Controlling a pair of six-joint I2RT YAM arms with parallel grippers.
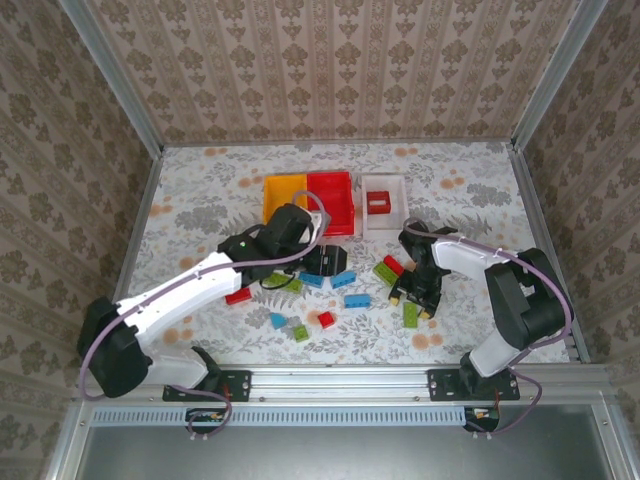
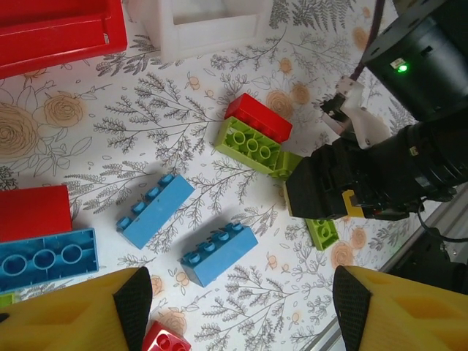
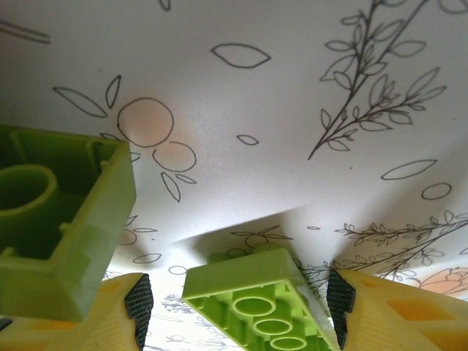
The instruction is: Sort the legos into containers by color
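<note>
Care matters: the open right hand (image 3: 240,314) straddles a green lego (image 3: 248,289), so centre it, close squarely, clear of the neighbouring green lego (image 3: 58,219); the left hand (image 2: 238,311) hovers open.

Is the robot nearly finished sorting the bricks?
Barely started. One small red plastic brick lies in the white plastic bin. The right pincer stands open around a green plastic brick. About ten more bricks lie loose on the flowered table.
</note>
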